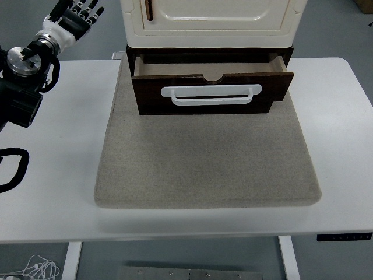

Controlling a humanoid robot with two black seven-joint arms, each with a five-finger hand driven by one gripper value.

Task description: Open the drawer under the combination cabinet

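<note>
Fingers (87,10) are staying open, gripping nothing; left hand (74,14) is hovering beyond the table's (52,134) far-left corner, well apart from the drawer (211,87), which is sitting partly pulled out under the cabinet (210,23), handle (211,94) facing front, probably needing further pull.

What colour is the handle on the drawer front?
The handle is white, on the dark brown drawer; head view.
</note>
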